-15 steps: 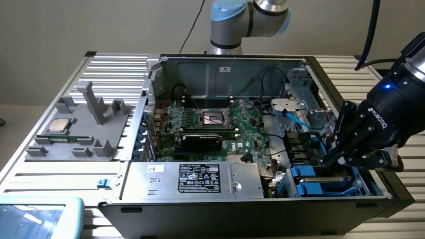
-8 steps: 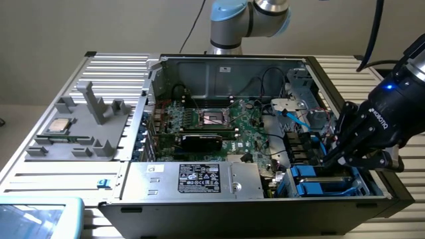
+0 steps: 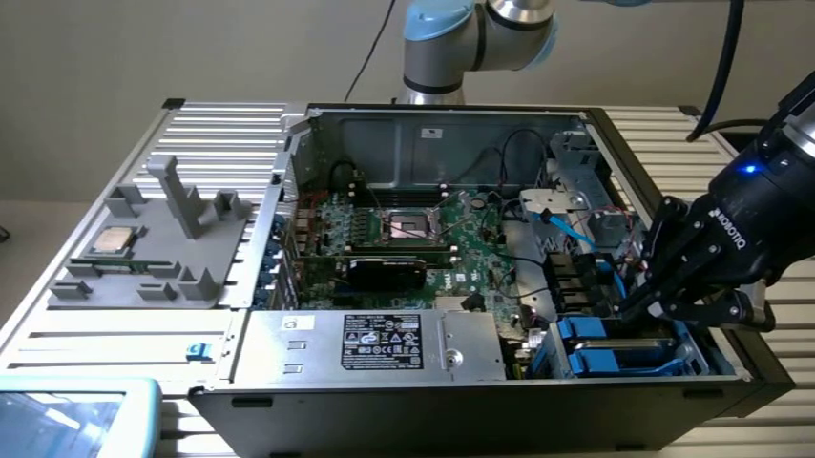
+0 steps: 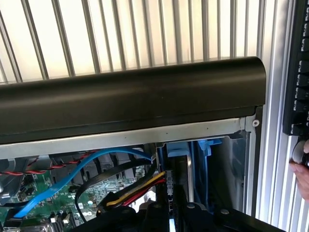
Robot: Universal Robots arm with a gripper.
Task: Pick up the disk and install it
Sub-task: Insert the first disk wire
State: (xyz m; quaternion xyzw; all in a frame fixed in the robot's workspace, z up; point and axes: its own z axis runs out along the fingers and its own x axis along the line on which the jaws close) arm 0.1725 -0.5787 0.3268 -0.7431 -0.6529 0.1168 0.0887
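My gripper (image 3: 640, 310) reaches down into the drive bay at the front corner of the open computer case (image 3: 433, 119), on the exterior view's right. Its fingers stand close together, shut on the thin edge of the disk (image 4: 181, 164). In the wrist view the disk runs away from the gripper (image 4: 170, 213) as a narrow grey strip with a blue carrier end, standing inside the bay beside the case's black side wall (image 4: 135, 101). Blue carriers (image 3: 612, 361) lie in the bay just below the fingers.
Blue, black and yellow-red cables (image 4: 116, 179) run close to the bay over the green motherboard (image 3: 421, 229). A silver box with a black sticker (image 3: 382, 343) sits at the case front. A grey fixture (image 3: 153, 248) holds a processor chip (image 3: 113, 241). A hand (image 4: 301, 166) rests near a keyboard (image 4: 299, 72).
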